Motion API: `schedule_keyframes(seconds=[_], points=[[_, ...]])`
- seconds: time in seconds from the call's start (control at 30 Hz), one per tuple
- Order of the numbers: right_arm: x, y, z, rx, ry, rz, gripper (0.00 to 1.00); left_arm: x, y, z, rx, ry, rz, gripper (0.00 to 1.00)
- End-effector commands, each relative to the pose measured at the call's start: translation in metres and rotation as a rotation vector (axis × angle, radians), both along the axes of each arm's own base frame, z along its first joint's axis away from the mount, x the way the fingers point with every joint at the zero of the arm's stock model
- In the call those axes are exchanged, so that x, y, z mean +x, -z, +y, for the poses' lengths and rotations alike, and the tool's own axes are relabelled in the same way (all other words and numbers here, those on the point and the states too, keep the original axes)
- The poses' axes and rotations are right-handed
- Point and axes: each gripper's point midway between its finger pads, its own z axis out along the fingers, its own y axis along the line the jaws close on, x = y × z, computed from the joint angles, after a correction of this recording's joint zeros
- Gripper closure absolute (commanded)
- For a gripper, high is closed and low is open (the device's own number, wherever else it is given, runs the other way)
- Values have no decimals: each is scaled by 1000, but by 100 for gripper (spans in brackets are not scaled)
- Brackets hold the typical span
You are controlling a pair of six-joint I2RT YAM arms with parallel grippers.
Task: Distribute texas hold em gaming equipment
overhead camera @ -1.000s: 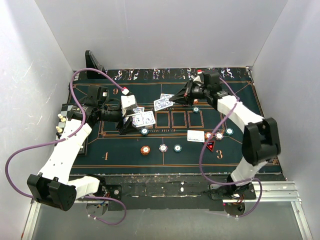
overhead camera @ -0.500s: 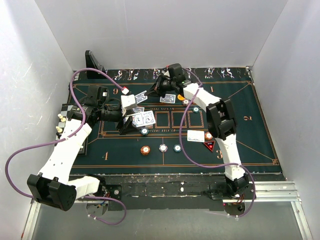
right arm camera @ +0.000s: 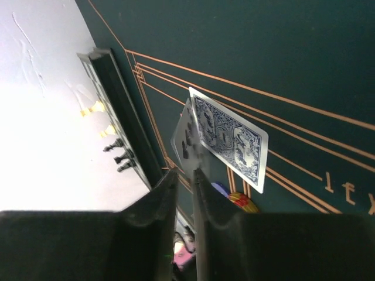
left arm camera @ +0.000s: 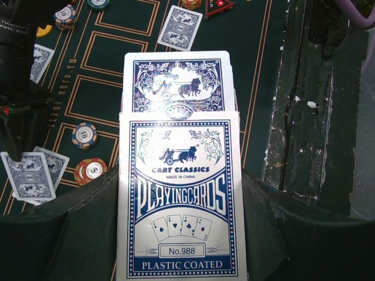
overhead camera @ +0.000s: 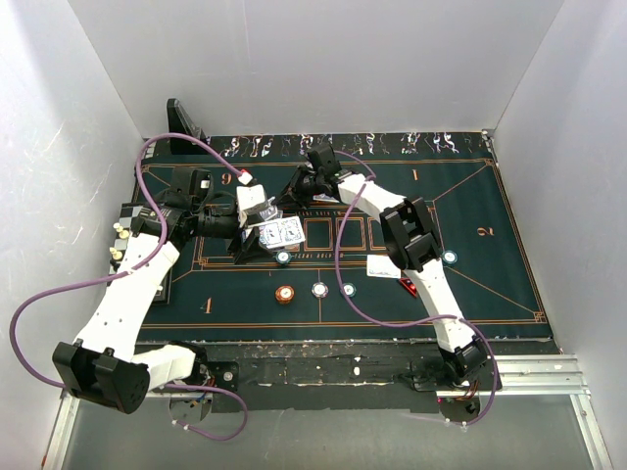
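R gripper (right arm camera: 186,175) was basically shut, both fingers pinching the edge of one blue-backed card (right arm camera: 225,137). The card stuck out past the tips, tilted, up over the green mat (right arm camera: 304,52), not lying on it afaict. Grabbing it by the edge makes sense imo, since most of the card stays free to go down flat on release.

Top cam showed that arm stretched way across to the far-left part of the mat, tips just beside the L gripper (overhead camera: 257,223). L was clamped on the sides of the card box (left arm camera: 179,205), which was open at the far end w/ the deck (left arm camera: 176,85) poking out. My guess is L was acting as a dispenser, holding the box steady and angled so R could pull cards one at a time.

Further out, dealt cards (left arm camera: 29,172) lay face down on the mat near the box, and another sat well apart towards the near side. A row of chips (overhead camera: 319,289) (orange, white, teal) sat in the middle. So prob mid-deal, w/ plenty left in the box.
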Motion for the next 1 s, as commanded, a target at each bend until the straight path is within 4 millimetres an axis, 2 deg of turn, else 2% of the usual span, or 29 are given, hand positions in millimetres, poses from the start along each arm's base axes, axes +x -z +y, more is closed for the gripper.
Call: schedule_keyframes(seconds=[0.0,0.1,0.2,0.4,0.43,0.5,0.6,0.77,0.87,0.97], points=[[6,-36,0,22,-3,-54,63,-5,-25,-3,-47,22,-75,100],[1,-41,-8,-2,-15,-57,46,-5,-23,-3,-44,19,-72,100],[-2,-52,-16,13,-20,-71,41,-5,-23,-2,-42,18,-74,100],[-15,-116,-40,67,-42,-172,30,-6,-23,-1,-39,13,-76,100],[-22,-139,-47,94,-43,-201,29,-7,-22,-1,-38,11,-74,100],[-37,-168,-56,138,-56,-259,20,-6,-22,0,-36,10,-77,100],[-61,-198,-73,184,-73,-318,16,-6,-20,0,-31,10,-76,100],[-94,-219,-102,272,-94,-351,14,-6,-19,0,-31,15,-76,100],[-120,-229,-107,318,-149,-354,13,-6,-19,0,-30,13,-75,100],[-149,-228,-109,334,-206,-355,13,-6,-20,0,-31,13,-78,100]])
